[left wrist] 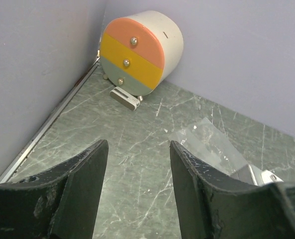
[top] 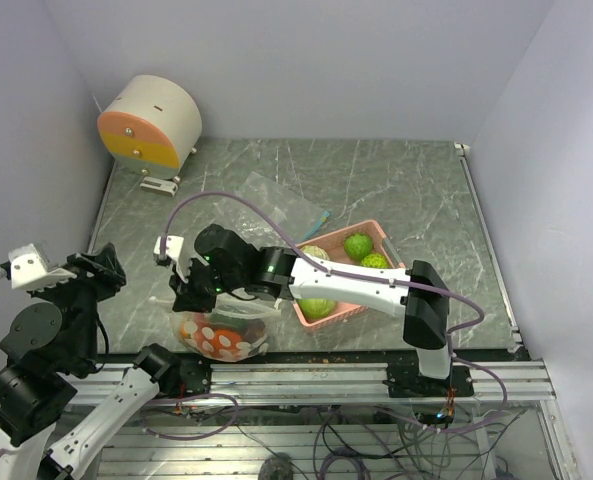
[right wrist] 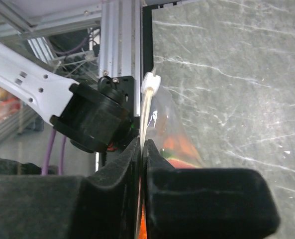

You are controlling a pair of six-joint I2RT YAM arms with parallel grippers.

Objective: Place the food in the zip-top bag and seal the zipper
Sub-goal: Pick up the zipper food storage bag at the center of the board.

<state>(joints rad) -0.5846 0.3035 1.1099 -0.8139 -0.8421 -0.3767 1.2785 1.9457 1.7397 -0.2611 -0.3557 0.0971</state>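
My right gripper (top: pixel 188 290) reaches left over the table's front edge. In the right wrist view its jaws (right wrist: pixel 143 145) are shut on the pale top strip of a clear zip-top bag (top: pixel 219 335), below a white slider (right wrist: pixel 151 82). This bag holds orange and red food (right wrist: pixel 179 149). Pale green cabbage-like balls (top: pixel 357 245) lie in the pink tray (top: pixel 388 243). My left gripper (top: pixel 104 265) is open and empty at the far left, with bare table between its jaws in the left wrist view (left wrist: pixel 137 149).
A second clear bag (top: pixel 281 208) with a teal strip (top: pixel 322 217) lies flat behind my right arm and also shows in the left wrist view (left wrist: pixel 212 144). A round drawer unit (top: pixel 151 122) stands in the back left corner. Walls close off the left, the back and the right.
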